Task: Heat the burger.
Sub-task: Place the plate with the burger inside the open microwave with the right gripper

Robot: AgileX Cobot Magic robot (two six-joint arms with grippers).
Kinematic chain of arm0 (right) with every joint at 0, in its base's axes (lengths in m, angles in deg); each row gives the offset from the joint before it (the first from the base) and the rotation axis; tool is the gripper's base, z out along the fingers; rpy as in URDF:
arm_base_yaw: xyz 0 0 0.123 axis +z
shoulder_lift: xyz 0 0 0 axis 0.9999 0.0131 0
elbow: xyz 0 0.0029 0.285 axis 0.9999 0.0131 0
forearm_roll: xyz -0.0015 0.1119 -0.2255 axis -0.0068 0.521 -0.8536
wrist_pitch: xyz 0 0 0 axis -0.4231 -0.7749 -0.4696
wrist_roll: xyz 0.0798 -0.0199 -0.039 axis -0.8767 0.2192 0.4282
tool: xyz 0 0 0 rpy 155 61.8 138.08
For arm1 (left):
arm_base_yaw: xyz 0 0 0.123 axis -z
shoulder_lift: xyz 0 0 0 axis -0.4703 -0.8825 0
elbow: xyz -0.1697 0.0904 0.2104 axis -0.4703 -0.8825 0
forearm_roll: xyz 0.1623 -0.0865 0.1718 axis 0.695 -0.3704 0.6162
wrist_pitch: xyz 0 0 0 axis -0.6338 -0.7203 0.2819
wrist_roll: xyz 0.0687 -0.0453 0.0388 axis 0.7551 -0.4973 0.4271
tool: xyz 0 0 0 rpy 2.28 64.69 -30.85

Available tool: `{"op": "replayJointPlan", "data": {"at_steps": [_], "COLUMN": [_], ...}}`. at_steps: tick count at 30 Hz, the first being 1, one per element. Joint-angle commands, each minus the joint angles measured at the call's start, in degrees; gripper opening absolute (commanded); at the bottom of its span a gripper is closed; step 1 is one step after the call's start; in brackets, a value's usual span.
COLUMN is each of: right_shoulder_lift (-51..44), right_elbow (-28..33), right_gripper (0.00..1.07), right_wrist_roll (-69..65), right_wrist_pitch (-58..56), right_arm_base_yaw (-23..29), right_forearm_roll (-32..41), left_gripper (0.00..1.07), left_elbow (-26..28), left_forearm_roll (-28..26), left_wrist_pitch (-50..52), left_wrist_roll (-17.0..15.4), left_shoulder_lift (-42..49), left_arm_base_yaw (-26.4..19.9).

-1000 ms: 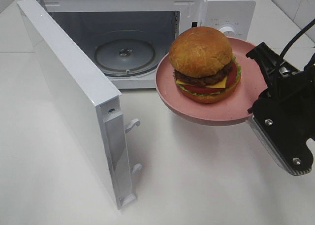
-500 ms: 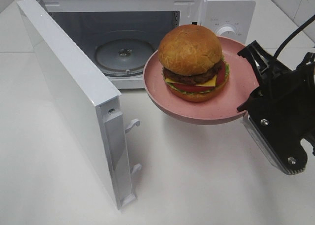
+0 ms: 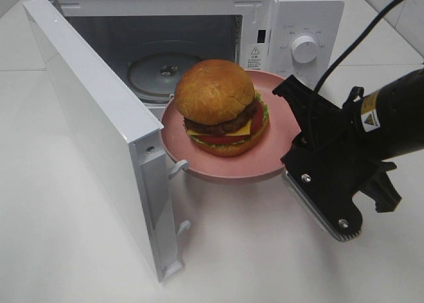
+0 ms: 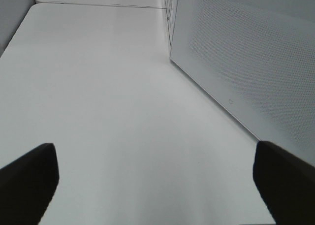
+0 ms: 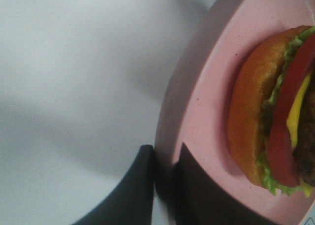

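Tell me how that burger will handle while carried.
The burger is tall and stacked, so it may tip if jolted. It seems loose on the pink plate, gripped at one rim by the right end effector, so tilt could slide it.

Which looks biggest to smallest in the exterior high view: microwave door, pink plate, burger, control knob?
1. microwave door, clearly largest, though its open edge is also nearest the camera
2. pink plate
3. burger, sitting within the plate's rim
4. control knob, clearly smallest
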Motion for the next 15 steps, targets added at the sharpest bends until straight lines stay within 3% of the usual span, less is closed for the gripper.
{"op": "replayJointPlan", "data": {"at_steps": [1,15], "right_shoulder_lift": [1.78,9.63], "right_elbow": [-3.61,-10.71], "right_gripper": [0.07,0.07], "right_wrist_roll": [0.34,3.50], "right_wrist_pitch": [4.58,6.70], "right_arm_base_yaw": [0.11,0.63], "right_forearm_roll": [0.46,5.39], "left_gripper": [1.02,1.02], "left_elbow": [-0.17,-0.17], "left_forearm_roll": [-0.29,-0.29], "left_wrist_pitch": [0.92,0.92], "left_wrist_roll": [-0.23,-0.23], "left_shoulder_lift": [0.69,0.69], "left_arm_base_yaw": [-0.06,-0.06]}}
